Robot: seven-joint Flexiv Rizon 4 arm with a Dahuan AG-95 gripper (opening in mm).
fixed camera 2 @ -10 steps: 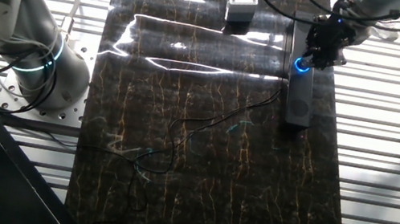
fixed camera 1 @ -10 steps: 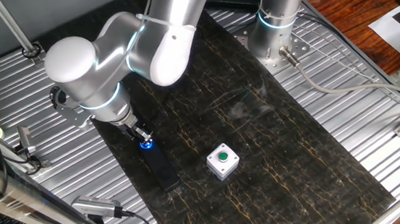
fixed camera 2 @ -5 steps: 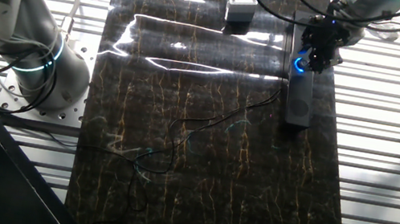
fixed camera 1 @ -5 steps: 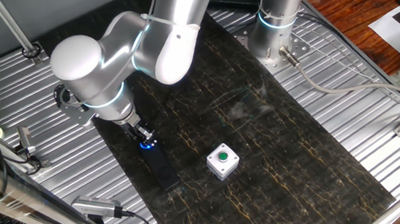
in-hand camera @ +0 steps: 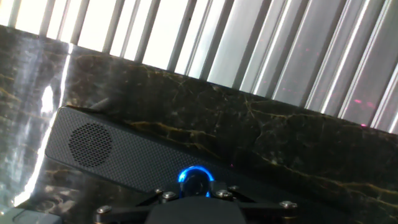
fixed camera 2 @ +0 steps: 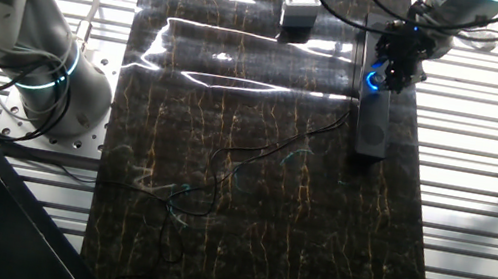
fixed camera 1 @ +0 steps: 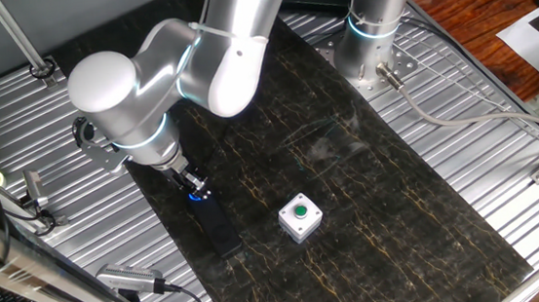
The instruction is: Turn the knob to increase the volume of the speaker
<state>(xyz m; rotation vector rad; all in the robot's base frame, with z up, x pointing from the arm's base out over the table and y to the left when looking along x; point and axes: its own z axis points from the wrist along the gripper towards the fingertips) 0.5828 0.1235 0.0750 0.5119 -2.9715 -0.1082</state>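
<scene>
While the gripper (fixed camera 1: 195,187), its opening hidden, sits over the knob (in-hand camera: 195,179), 1 risk: slipping fingers shift the unfixed speaker (fixed camera 2: 373,120).

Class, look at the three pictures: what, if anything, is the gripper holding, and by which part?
The gripper sits right at the speaker's blue-lit knob, but whether its fingers actually clamp it cannot be told.

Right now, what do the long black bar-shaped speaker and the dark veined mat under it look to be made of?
The long black bar-shaped speaker: probably matte plastic, with a finely perforated grille face over a round driver. The dark veined mat: marble-patterned with gold veins, glossy enough to mirror lights; stone or printed sheet, I cannot tell.
</scene>
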